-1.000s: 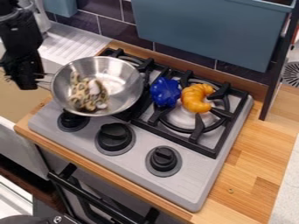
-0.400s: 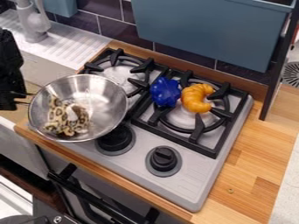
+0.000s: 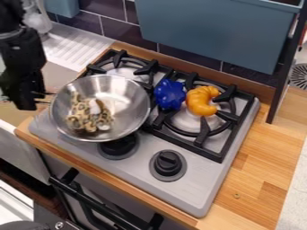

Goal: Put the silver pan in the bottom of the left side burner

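At the upper left hangs the black gripper (image 3: 43, 98), shut on the handle at the left side of the silver pan (image 3: 123, 101). The pan looks held above the stove's left front part, covering the left knob and the lower part of the left side burner (image 3: 127, 72). A patterned leopard-like toy (image 3: 85, 117) with a whitish patch lies inside the pan.
A blue toy (image 3: 169, 94) and an orange croissant-shaped toy (image 3: 202, 100) sit on the right burner. Two black knobs (image 3: 168, 162) stand along the stove's front. A sink is at the left, and a blue-grey panel (image 3: 216, 33) hangs behind.
Over the last second the pan and gripper first moved toward the lower left, then came back right and slightly up. They are now a little lower than at the start.
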